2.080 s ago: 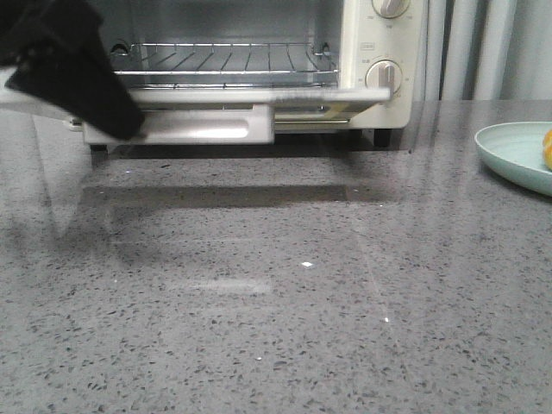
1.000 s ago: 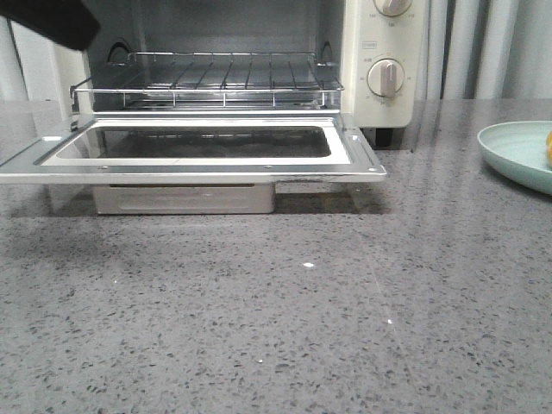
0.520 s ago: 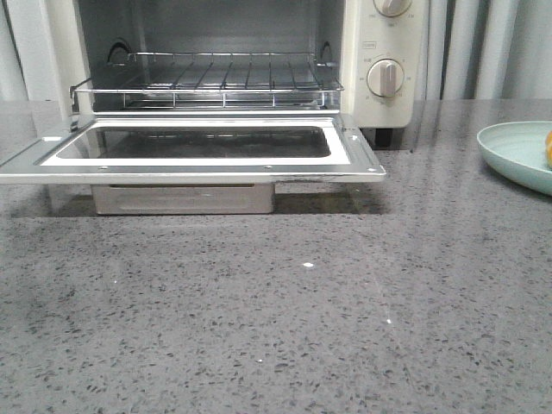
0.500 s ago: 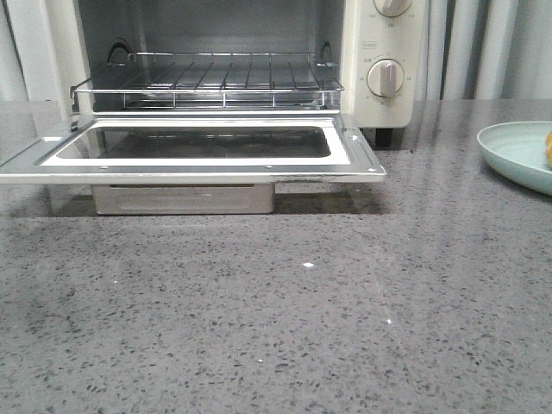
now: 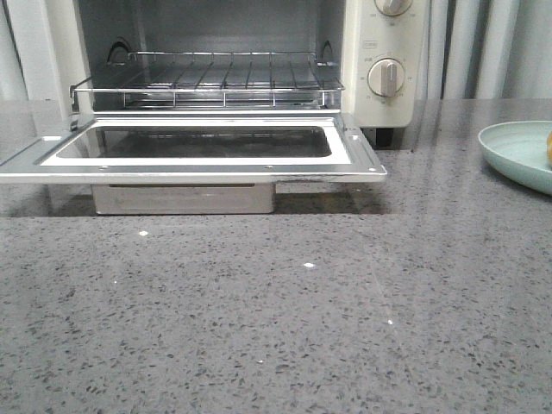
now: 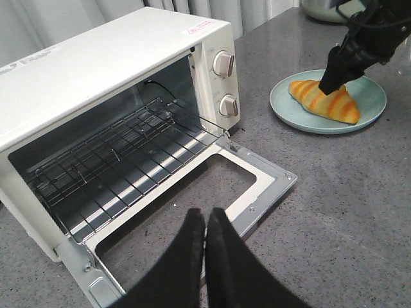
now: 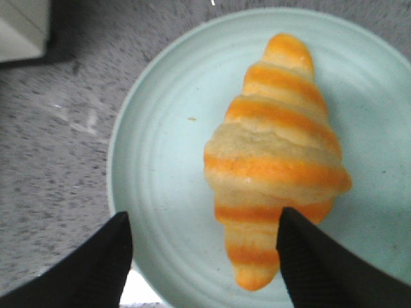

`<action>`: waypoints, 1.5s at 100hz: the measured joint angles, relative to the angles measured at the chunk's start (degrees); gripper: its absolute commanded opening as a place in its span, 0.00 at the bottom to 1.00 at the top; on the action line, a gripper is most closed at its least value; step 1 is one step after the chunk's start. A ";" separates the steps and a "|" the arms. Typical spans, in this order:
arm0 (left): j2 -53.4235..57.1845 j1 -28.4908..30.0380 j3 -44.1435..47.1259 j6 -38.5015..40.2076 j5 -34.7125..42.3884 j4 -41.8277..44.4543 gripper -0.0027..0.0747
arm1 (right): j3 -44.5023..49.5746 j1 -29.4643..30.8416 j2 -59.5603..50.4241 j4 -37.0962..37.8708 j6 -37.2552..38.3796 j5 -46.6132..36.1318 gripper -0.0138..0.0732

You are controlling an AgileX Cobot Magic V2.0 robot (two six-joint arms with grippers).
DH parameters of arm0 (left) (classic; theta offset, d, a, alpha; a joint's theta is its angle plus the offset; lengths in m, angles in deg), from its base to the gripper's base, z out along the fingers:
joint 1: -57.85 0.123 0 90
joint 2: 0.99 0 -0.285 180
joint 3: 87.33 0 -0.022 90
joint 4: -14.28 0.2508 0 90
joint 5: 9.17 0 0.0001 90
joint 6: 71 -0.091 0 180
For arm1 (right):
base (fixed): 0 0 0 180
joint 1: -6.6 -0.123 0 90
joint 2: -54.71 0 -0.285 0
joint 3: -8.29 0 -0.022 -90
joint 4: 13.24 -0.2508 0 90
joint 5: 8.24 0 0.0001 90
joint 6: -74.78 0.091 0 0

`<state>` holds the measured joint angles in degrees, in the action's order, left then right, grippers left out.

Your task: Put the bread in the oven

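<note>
Bread (image 7: 273,160) looks light, soft, glossy; grip across thick middle. Right gripper (image 7: 202,247) wide; left gripper (image 6: 205,224) closed, empty.

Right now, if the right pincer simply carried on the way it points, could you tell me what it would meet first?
Most likely the bread on the pale green plate: the open right pincer points down over it, one finger overlapping its edge. Height above it is unclear.

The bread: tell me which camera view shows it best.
The right wrist view: the bread fills it, whole, on the plate. The left wrist view shows it small and far off, with the right gripper above it. The front view catches only an orange sliver at its edge.
</note>
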<state>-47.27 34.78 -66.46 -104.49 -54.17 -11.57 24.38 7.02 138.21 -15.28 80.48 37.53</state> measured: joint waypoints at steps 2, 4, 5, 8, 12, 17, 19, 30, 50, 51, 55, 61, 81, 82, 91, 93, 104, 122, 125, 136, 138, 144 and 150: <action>0.12 0.00 0.00 0.18 -0.04 0.00 0.01 | -0.15 0.00 0.87 0.25 0.00 0.14 0.67; 0.42 0.00 0.00 0.14 -0.16 0.12 0.01 | -0.30 0.00 1.69 0.65 0.00 0.24 0.67; 0.53 0.00 0.00 0.23 -0.31 0.12 0.01 | -0.30 0.00 1.95 0.95 0.00 0.40 0.67; 0.68 0.00 0.00 0.23 -0.44 0.12 0.01 | -0.57 0.00 3.13 1.60 0.00 0.51 0.67; 0.93 0.00 0.00 0.23 -0.58 0.12 0.01 | -0.64 0.00 4.14 2.74 0.26 0.87 0.66; 1.01 0.00 0.00 0.26 -0.86 0.12 0.01 | -0.64 0.00 5.36 4.30 0.51 1.30 0.63; 1.01 0.00 0.00 0.36 -0.98 0.24 0.01 | -0.64 0.00 5.60 4.91 0.51 1.43 0.62; 1.01 0.00 0.00 0.36 -1.09 0.35 0.01 | -0.64 0.00 6.51 7.27 0.51 1.41 0.56; 1.01 0.04 0.00 0.36 -1.09 0.35 0.01 | -0.99 0.00 8.82 8.76 0.51 1.65 0.56; 1.01 0.04 0.00 0.36 -1.09 0.35 0.01 | -1.10 0.00 8.98 8.76 0.51 1.79 0.56; 1.01 0.04 0.00 0.36 -1.09 0.35 0.01 | -1.24 0.00 9.97 8.85 0.51 1.91 0.56; 1.01 0.04 0.00 0.38 -0.95 0.35 0.01 | -1.64 0.00 11.14 8.89 0.51 2.22 0.52; 1.01 0.04 0.00 0.38 -0.63 0.35 0.01 | -2.25 0.00 13.42 9.44 0.40 2.77 0.07; 1.01 0.04 0.00 0.38 -0.54 0.35 0.01 | -2.25 0.00 13.40 9.42 0.40 2.77 0.07; 1.01 0.04 0.00 0.38 -0.54 0.35 0.01 | -2.35 0.00 13.54 9.58 0.40 2.77 0.08; 1.01 0.04 0.00 0.38 -0.54 0.35 0.01 | -2.35 0.00 13.54 9.62 0.40 2.77 0.08; 1.41 0.04 0.00 0.48 -0.54 0.35 0.01 | -2.48 0.00 12.45 9.71 0.40 2.77 0.08; 4.24 0.04 0.00 0.48 -0.33 0.35 0.01 | -4.13 -1.31 4.95 9.76 -0.48 5.54 0.08; 4.74 0.04 0.00 0.48 0.03 0.35 0.01 | -5.03 -2.08 3.18 9.76 -1.06 6.05 0.08; 6.07 0.04 0.00 0.48 1.94 0.35 0.01 | -9.29 -6.29 -2.89 7.71 -3.15 8.66 0.08; 6.17 0.04 0.00 0.48 2.33 0.35 0.01 | -9.79 -7.30 -3.71 6.87 -3.93 9.06 0.08; 6.40 0.04 0.00 0.48 3.48 0.35 0.01 | -11.80 -10.34 -5.27 4.19 -6.55 10.74 0.08; 6.40 0.04 -0.03 0.48 4.80 0.35 0.01 | -13.38 -14.37 -5.88 1.02 -9.17 11.39 0.08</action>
<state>-40.87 34.82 -66.49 -104.01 -49.37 -11.21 11.00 -7.34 132.33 -14.26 71.31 48.92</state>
